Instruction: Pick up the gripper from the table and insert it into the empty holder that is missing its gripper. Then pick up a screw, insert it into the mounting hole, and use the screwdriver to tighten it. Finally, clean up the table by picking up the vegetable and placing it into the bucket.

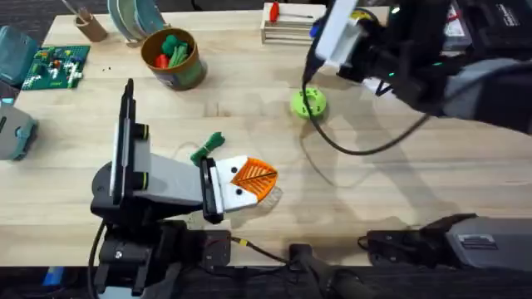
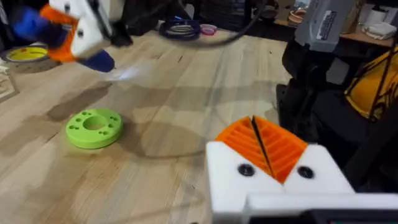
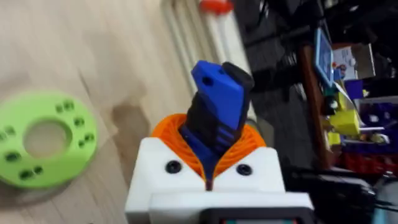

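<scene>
The screwdriver [image 3: 214, 115] sticks out on both sides of the right gripper [image 3: 208, 165], which pinches it above the green ring [image 1: 308, 103]; the left gripper [image 1: 249, 180] hovers pressed together above the table [image 1: 399, 191]

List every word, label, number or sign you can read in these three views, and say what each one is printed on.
None can be read.
Label on the grey arm link: too blurred.
Green label around the bucket: no legible words.
Sticker on the arm link at the lower right: too small.
</scene>
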